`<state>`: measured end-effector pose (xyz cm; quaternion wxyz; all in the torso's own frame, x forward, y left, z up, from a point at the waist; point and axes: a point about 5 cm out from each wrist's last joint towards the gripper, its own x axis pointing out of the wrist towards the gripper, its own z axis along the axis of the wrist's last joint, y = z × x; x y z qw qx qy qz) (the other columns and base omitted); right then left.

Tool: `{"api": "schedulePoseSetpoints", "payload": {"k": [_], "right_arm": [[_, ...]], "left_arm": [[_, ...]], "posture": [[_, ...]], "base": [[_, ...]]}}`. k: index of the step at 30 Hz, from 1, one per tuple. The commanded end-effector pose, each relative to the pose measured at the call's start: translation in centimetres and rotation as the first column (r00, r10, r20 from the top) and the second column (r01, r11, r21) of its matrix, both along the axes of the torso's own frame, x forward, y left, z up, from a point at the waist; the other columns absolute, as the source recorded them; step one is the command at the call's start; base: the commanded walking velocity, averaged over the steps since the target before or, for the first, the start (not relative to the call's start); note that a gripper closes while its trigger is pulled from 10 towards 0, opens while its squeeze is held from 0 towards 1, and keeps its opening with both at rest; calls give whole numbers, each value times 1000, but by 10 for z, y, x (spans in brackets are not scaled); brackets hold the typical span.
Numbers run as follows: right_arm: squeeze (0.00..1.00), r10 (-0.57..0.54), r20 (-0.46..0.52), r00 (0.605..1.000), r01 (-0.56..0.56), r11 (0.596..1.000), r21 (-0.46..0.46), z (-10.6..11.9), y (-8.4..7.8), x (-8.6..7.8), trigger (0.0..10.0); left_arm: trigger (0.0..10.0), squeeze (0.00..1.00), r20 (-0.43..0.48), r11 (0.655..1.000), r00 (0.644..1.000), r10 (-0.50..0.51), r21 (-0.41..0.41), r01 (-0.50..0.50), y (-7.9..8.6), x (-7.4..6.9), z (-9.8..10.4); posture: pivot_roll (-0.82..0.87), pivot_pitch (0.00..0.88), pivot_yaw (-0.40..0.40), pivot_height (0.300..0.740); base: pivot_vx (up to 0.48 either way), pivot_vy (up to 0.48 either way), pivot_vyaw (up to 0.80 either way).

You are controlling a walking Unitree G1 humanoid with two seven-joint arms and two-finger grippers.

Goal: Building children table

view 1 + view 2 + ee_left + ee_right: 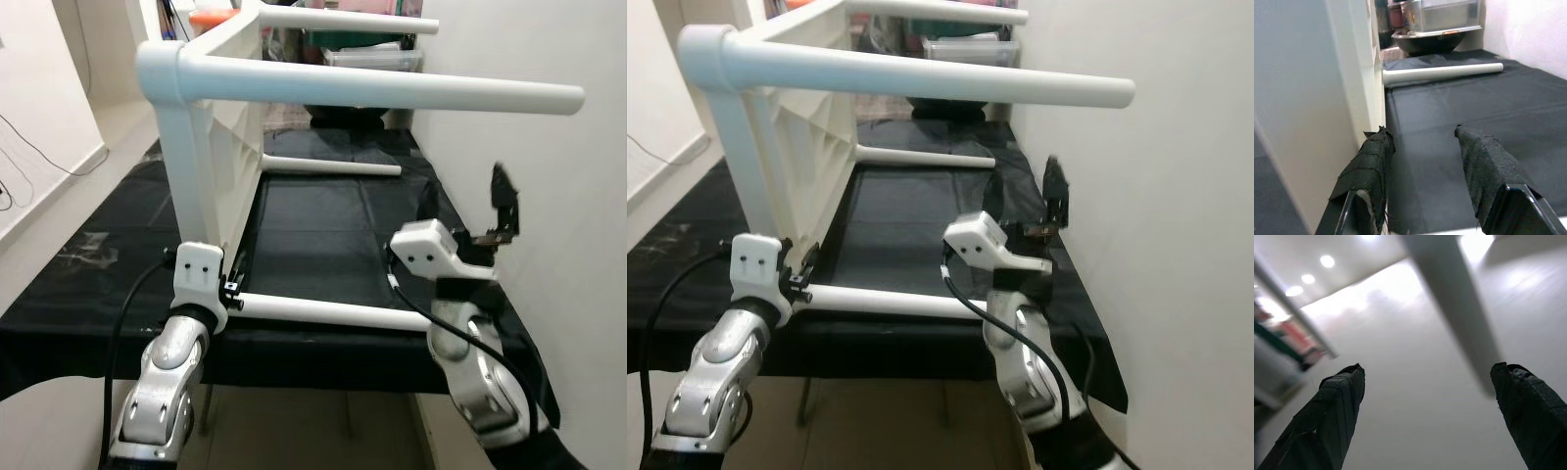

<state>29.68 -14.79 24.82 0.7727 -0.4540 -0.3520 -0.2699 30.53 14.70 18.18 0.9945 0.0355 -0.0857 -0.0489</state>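
Left eye view: a white children's table [220, 127] lies on its side on a black-covered surface [323, 220], its top standing upright and its four round legs pointing toward the white wall [549, 196] on the right. The nearest low leg [333, 312] lies along the near edge of the surface. The left gripper [231, 290] is at the table's near bottom corner, where that leg joins. The right gripper [505, 211] is raised beside the wall, well clear of the table, between the upper and lower legs.

Right eye view: the same layout, with storage boxes [965, 44] stacked beyond the table's far end.

Left wrist view: the left jaws are spread, one cloth-wrapped finger [1369, 169] just beside the table's white edge [1352, 73], the other finger over the black cover. A far leg [1442, 73] lies ahead.

Right wrist view: the right jaws are spread wide, tilted up toward the ceiling lights [1327, 260], with a blurred white leg [1449, 293] crossing above them.
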Motion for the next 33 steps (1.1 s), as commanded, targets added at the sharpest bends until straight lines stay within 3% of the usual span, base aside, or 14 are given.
{"api": "schedulePoseSetpoints", "payload": {"k": [1,10,12,21,30,32,33], "right_arm": [[0,-42,56,998,44,998,-40,8,0,1,10000],[0,-100,195,976,117,990,-78,35,6,13,10000],[0,-141,250,958,169,981,-94,44,7,23,10000],[0,-181,334,925,232,965,-119,62,10,34,10000],[0,-177,420,890,254,958,-134,83,19,40,10000],[0,-168,431,887,249,958,-139,85,21,41,9294],[0,-161,432,887,243,959,-142,87,21,41,7843]], "left_arm": [[10000,0,-3,1000,1000,16,-4,-16,1,3,-1],[10000,0,10,1000,1000,18,-23,-18,-3,14,2],[10000,0,25,999,999,26,-30,-25,-3,20,4],[10000,0,35,999,999,41,-34,-40,-1,25,7],[10000,0,29,996,996,84,-34,-83,12,29,2],[10000,0,25,995,995,96,-41,-95,14,30,1],[10000,0,25,994,995,99,-42,-98,15,30,1]], "posture": [[56,92,-28,740],[60,109,-30,740],[61,115,-34,740],[61,126,-40,740],[58,134,-37,740],[58,132,-39,740],[58,132,-39,740]], "base": [[0,0,0],[0,0,0],[0,0,0],[0,0,0],[0,0,0],[0,0,0],[0,0,0]]}}
